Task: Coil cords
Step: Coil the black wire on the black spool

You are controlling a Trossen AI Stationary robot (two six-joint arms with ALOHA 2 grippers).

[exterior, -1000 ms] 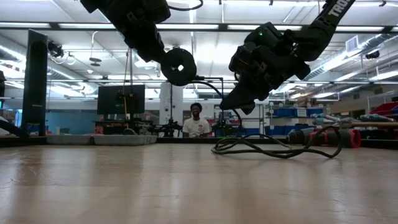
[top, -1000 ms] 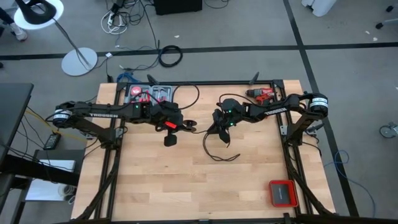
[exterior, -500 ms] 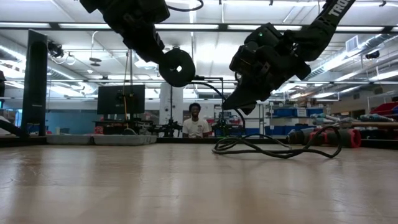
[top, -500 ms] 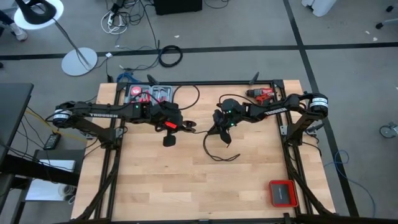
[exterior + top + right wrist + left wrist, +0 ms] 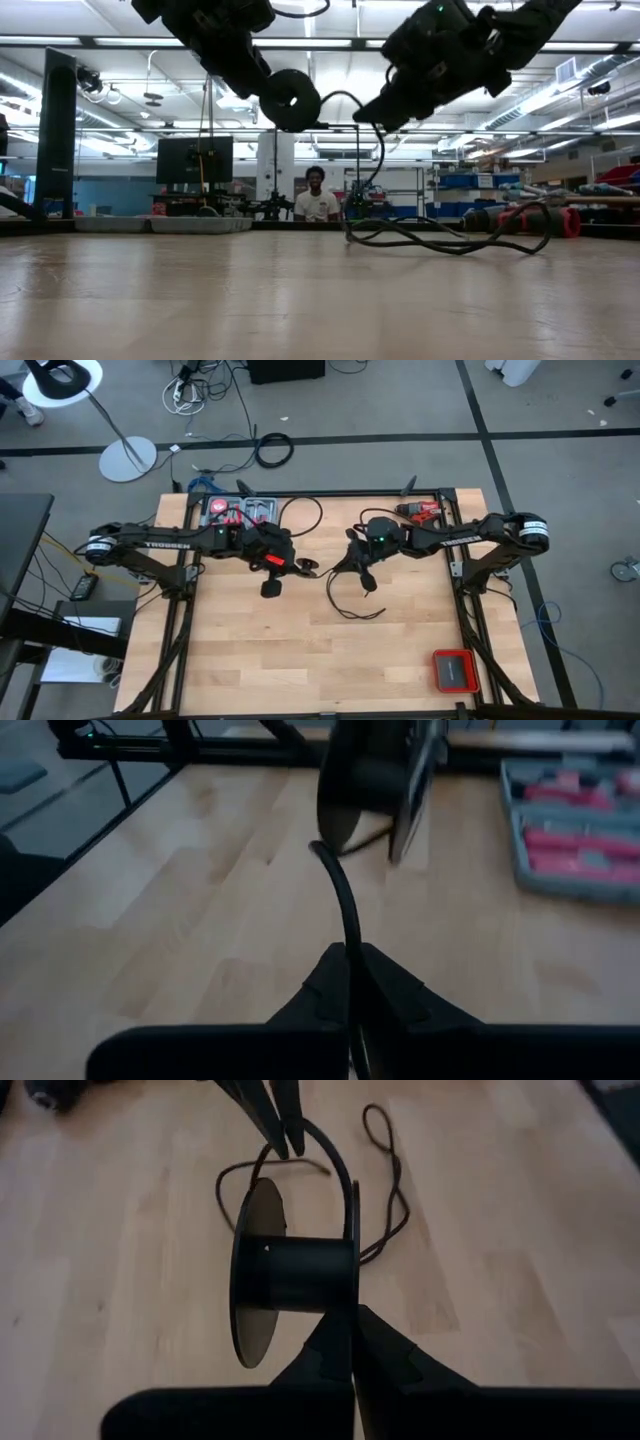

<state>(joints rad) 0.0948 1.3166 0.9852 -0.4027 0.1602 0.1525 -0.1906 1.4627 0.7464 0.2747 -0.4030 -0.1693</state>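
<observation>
While the left gripper (image 5: 292, 567) hangs over the table (image 5: 400, 680) at about 9 o'clock of centre, its fingers are pinched shut on the rim of a black spool (image 5: 290, 1275), which it holds up in the air with the bare core facing the other arm. Moving right, the cord (image 5: 345, 600) is the thin black one: most of it lies in a loose loopy heap on the wood just below the middle, and one strand rises off that heap to the right gripper (image 5: 352, 563), sitting near 12 o'clock of centre, just right of the spool. Its fingers are clamped tight on the cord near the spool, and it runs on past the tips to the spool and reaches it. Handling-wise I'd guess this thing is super light and floppy, holds a bit of curl, and will slide or kink if you grab it mid-slack, so pinching close to the spool like this seems right, keeping a little tension as it wraps. Further right there's a red drill (image 5: 424, 511) at the table's 1 o'clock edge and a red case (image 5: 453, 670) down at 5 o'clock, both well clear.
</observation>
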